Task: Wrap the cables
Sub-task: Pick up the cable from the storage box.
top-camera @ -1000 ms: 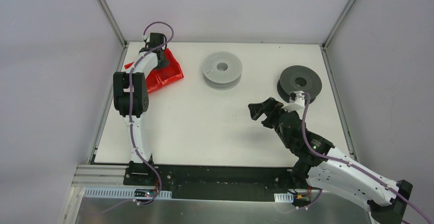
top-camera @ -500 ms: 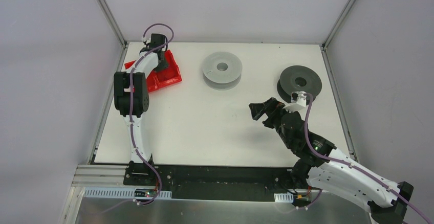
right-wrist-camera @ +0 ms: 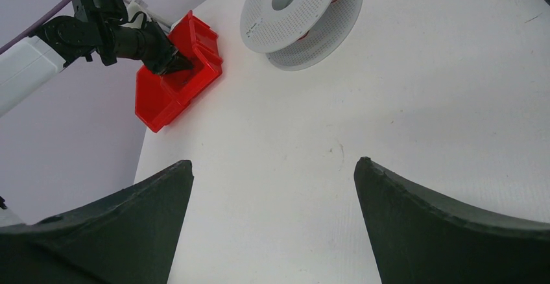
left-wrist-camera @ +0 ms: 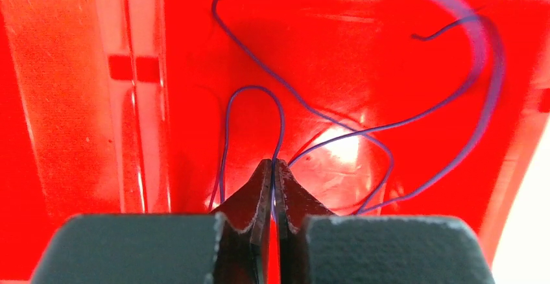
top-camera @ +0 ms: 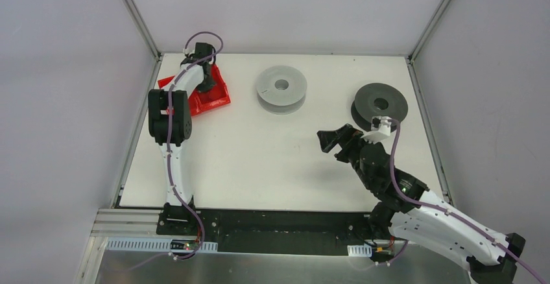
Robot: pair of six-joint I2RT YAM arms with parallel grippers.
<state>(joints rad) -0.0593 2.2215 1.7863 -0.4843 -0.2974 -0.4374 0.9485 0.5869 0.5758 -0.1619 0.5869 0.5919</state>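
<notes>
The cables (left-wrist-camera: pixel 253 87) are one very thin dark wire lying in loose loops on the floor of a red bin (left-wrist-camera: pixel 78 102). My left gripper (left-wrist-camera: pixel 273 165) reaches down into that bin and is shut, with a strand of the wire pinched between its fingertips. From above, the left gripper (top-camera: pixel 207 78) sits inside the red bin (top-camera: pixel 220 96) at the table's back left; the wire is too thin to see there. My right gripper (top-camera: pixel 332 142) hovers over the middle right of the table, open and empty, as the right wrist view (right-wrist-camera: pixel 272 167) also shows.
A light grey spool (top-camera: pixel 281 88) lies at the back centre and a dark grey spool (top-camera: pixel 379 106) at the back right, close behind the right wrist. The right wrist view shows the light spool (right-wrist-camera: pixel 301 8) and the red bin (right-wrist-camera: pixel 159 99). Walls enclose the table.
The left gripper's fingers have closed onto the wire inside the bin. The left arm shifted slightly and the right arm crept a little to the right.
</notes>
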